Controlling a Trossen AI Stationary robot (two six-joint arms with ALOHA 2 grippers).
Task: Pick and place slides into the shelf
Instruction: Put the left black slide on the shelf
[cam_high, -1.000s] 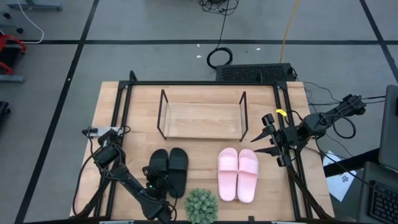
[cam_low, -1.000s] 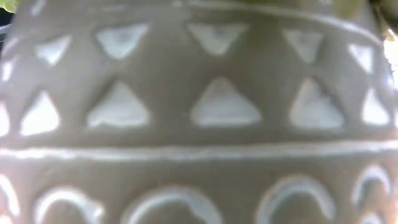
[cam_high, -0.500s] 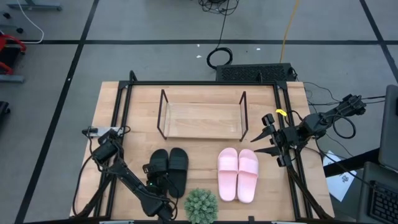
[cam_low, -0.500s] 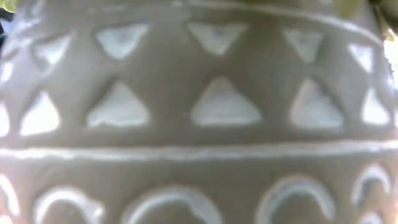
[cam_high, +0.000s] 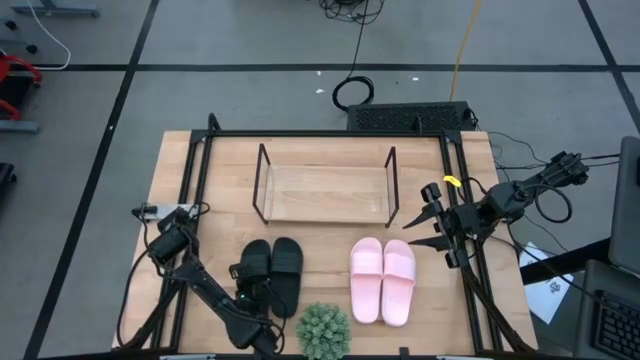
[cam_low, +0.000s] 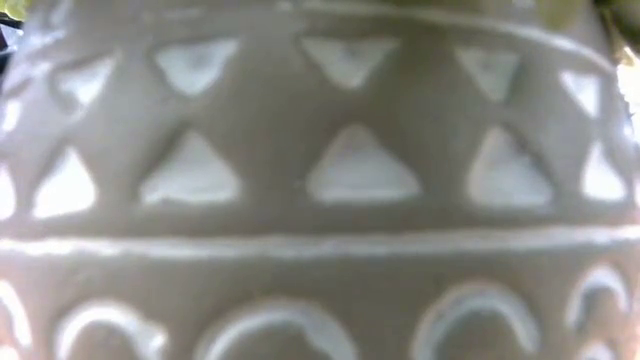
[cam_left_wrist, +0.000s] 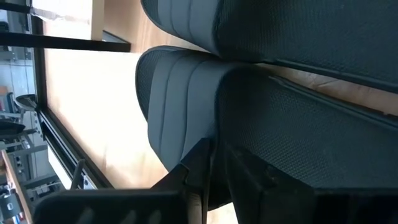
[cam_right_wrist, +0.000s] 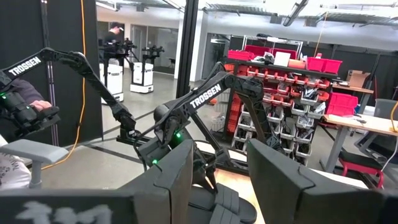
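At the bench's near edge the left gripper (cam_high: 252, 287) has its jaws clamped on the outer black slide (cam_high: 254, 272), so a thin hold could slip before reaching the far shelf (cam_high: 324, 192), while the right gripper (cam_high: 428, 225) waits with jaws apart.

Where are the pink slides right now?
In the high view, the pink slides lie side by side on the table, right of the black slides, before the shelf.
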